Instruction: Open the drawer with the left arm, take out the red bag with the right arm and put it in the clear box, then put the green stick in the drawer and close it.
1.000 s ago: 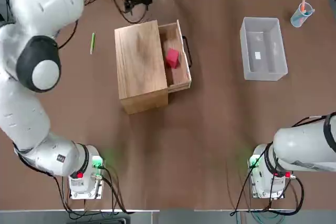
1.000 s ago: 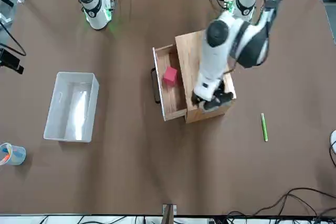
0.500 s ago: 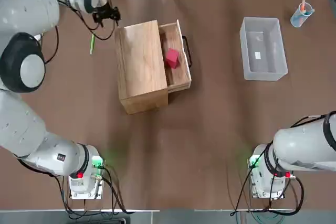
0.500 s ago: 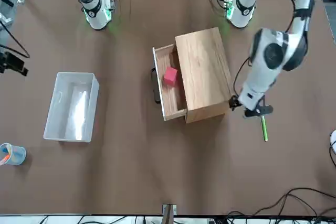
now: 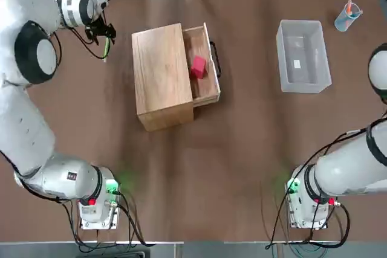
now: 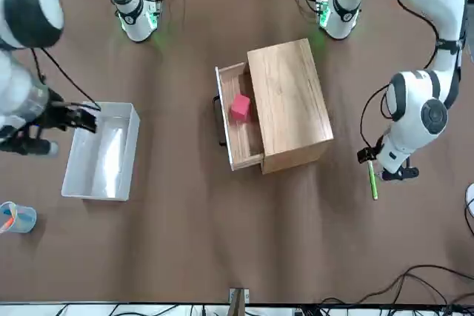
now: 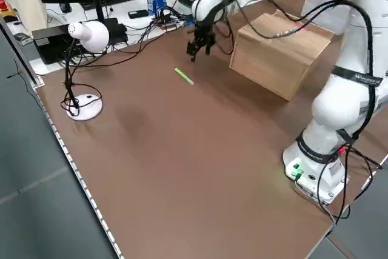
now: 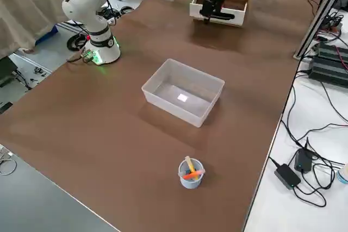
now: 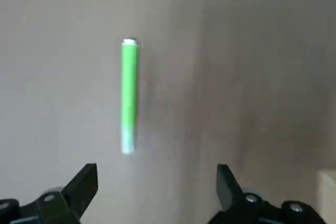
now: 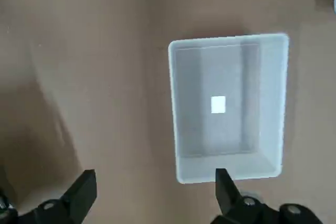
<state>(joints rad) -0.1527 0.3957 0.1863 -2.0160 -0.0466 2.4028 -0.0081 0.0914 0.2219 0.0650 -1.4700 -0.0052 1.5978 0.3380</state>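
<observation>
Green stick (image 9: 128,95) now lies under the left gripper (image 5: 101,30) — wide open, empty — near the table's far-left edge; the red bag (image 5: 199,66) waits in the open drawer (image 5: 204,64) while the right gripper (image 6: 70,118), also open and empty, hangs by the clear box (image 6: 100,150).

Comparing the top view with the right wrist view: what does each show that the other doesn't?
Only the top view shows the open drawer with the red bag inside, the green stick lying on the table, and the left tool beside that stick. Only the right wrist view shows the right tool, open and holding nothing. Both show the clear box, with nothing in it but its white label, on the brown table.
</observation>
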